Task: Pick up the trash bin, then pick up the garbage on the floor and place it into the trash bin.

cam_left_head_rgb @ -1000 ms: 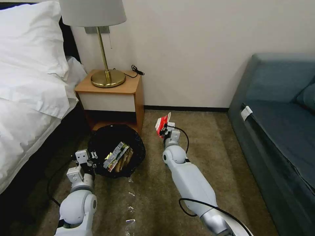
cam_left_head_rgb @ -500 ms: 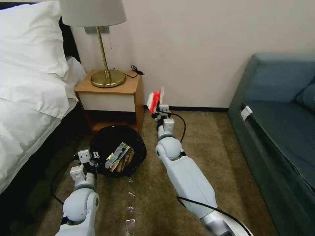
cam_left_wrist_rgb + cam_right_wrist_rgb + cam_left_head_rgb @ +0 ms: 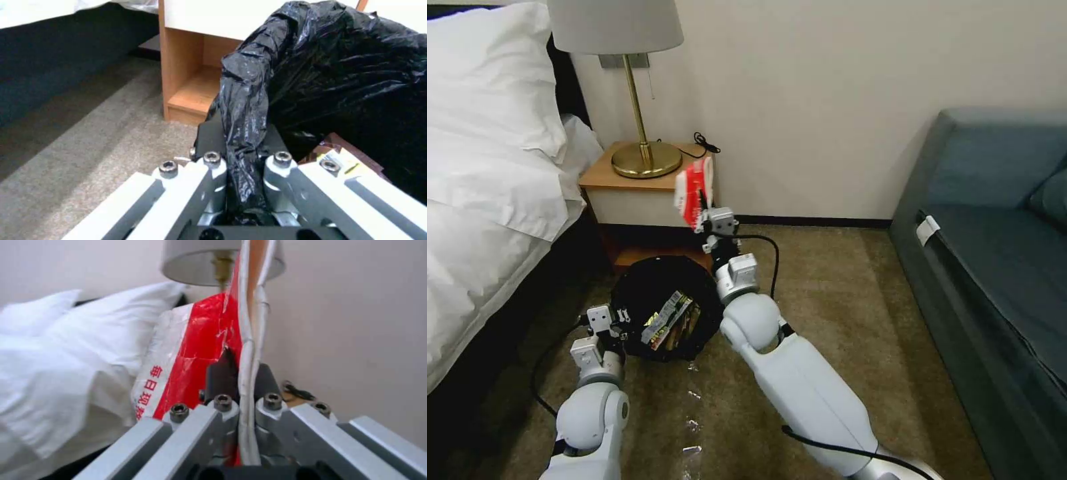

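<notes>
The red-and-white carton (image 3: 694, 189) hangs above the far rim of the trash bin (image 3: 634, 287), pinched by its thin edge in the right claw (image 3: 702, 215). The left claw (image 3: 616, 325) clamps the bin's black liner (image 3: 249, 110) at the left rim, bin beside the nightstand (image 3: 647, 193). Released here, the carton might clip the rim and fall to the carpet (image 3: 827, 287); the liner could also slip.

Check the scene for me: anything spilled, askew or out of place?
Shiny clear scraps lie on the carpet just this side of the trash bin. Otherwise fine: left gripper pinches the bin's liner, right gripper holds the red-and-white carton up beyond it.
</notes>
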Available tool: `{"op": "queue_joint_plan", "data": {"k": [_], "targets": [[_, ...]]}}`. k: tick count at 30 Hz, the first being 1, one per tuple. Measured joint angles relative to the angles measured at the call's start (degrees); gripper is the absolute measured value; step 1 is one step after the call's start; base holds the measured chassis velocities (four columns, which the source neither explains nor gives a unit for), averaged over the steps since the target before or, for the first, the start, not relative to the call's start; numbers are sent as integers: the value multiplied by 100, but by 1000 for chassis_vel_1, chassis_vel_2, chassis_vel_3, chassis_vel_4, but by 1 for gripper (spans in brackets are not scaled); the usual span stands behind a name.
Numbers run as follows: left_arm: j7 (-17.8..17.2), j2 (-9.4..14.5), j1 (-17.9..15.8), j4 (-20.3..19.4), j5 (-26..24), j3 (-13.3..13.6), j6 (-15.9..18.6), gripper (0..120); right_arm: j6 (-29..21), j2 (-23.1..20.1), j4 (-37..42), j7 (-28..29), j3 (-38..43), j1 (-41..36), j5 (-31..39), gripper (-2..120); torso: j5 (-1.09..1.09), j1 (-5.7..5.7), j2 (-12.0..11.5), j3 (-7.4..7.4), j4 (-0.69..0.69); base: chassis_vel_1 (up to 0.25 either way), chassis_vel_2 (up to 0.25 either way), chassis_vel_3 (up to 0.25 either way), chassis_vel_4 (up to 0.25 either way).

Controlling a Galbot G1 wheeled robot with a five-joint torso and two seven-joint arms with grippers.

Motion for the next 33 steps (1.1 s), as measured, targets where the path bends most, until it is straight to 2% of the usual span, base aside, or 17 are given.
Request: {"op": "queue_joint_plan", "data": {"k": [12,17,25,33], "targets": [[8,-27,-25,20,2,41,-1,4,114,-6,11,-103,-342,-52,-100,0,0,0,0,0,0,0,0,0,0],[10,-62,-61,41,30,64,-3,4,222,-5,-95,-142,-660,-335,-270,0,0,0,0,0,0,0,0,0,0],[6,-98,-47,-48,29,81,-8,4,541,67,-528,-219,-658,-864,-659,0,0,0,1,0,0,0,0,0,0],[6,-109,16,-111,26,100,-8,4,707,114,-735,-228,-546,-1005,-794,0,0,0,1,0,0,0,0,0,0]]}}
